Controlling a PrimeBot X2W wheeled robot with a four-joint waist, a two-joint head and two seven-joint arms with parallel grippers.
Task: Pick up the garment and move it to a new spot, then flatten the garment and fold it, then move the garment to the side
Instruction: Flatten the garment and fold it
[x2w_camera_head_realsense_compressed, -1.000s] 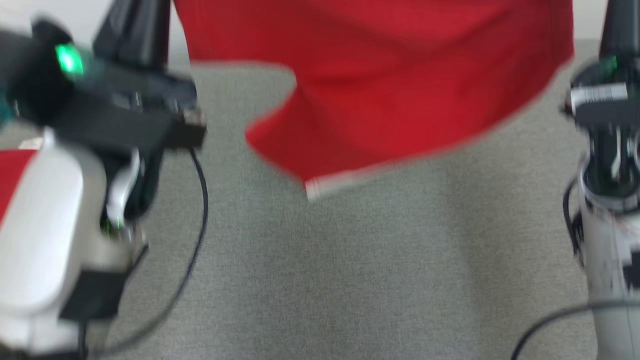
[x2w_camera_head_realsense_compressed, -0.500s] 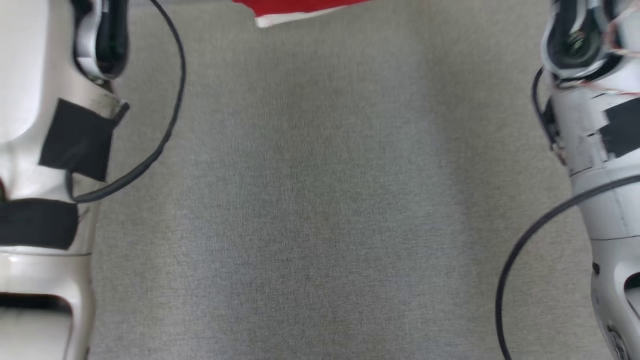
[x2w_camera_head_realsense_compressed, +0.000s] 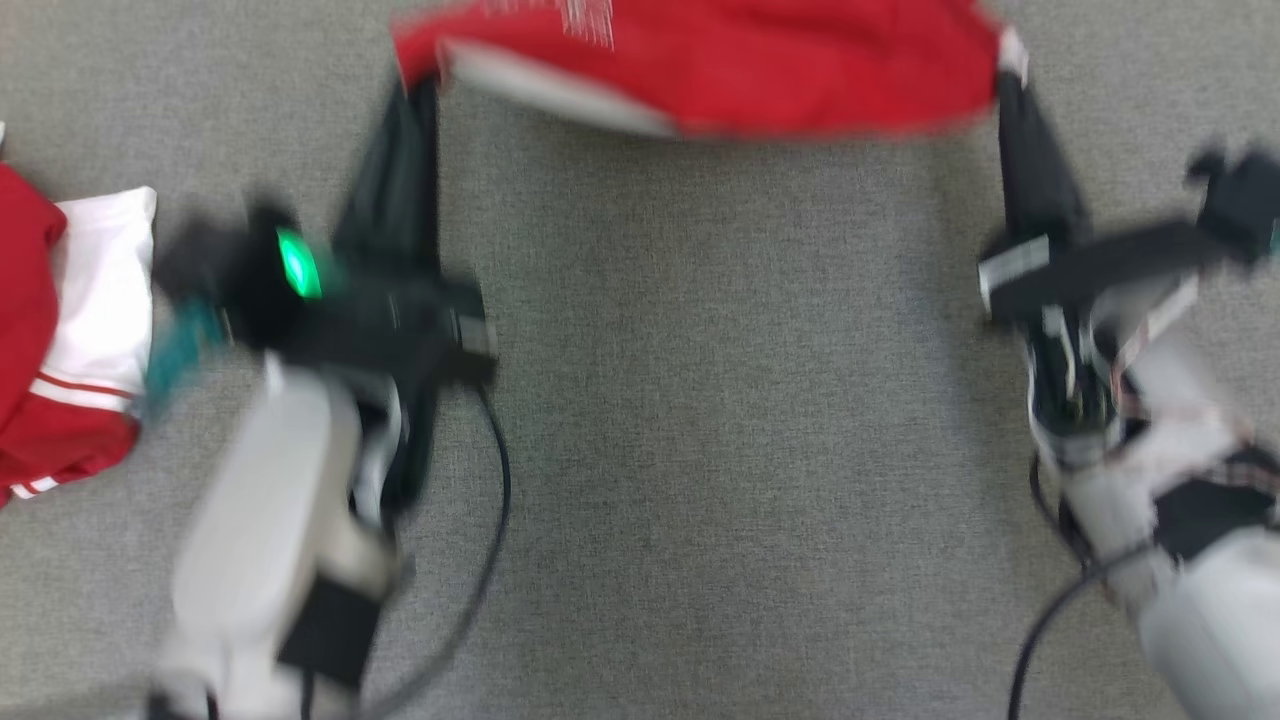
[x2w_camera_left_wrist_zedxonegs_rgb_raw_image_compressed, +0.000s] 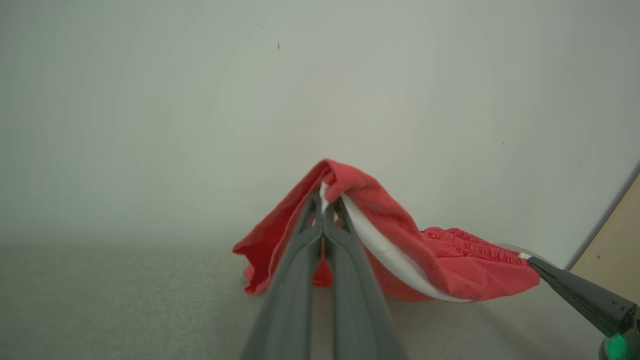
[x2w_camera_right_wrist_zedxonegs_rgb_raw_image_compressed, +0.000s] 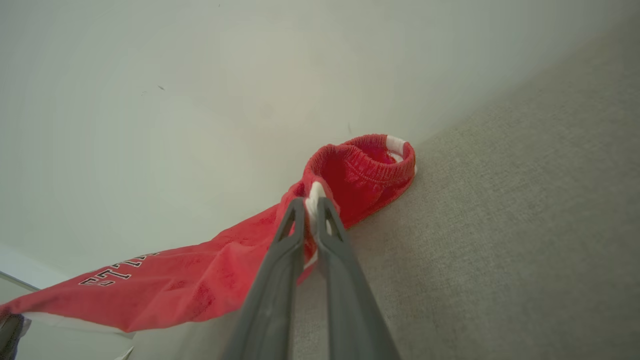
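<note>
The right gripper (x2w_camera_right_wrist_zedxonegs_rgb_raw_image_compressed: 310, 202) has its two dark fingers pinched together on a white-trimmed edge of the red garment (x2w_camera_right_wrist_zedxonegs_rgb_raw_image_compressed: 200, 285). Just past the fingertips the elastic waistband (x2w_camera_right_wrist_zedxonegs_rgb_raw_image_compressed: 370, 165) curls into a loop that hangs in the air above the grey cloth surface (x2w_camera_right_wrist_zedxonegs_rgb_raw_image_compressed: 500, 225). The rest stretches away to the lower left, showing black-and-white lettering (x2w_camera_right_wrist_zedxonegs_rgb_raw_image_compressed: 117, 268), with a pale wall (x2w_camera_right_wrist_zedxonegs_rgb_raw_image_compressed: 175, 100) behind.
</note>
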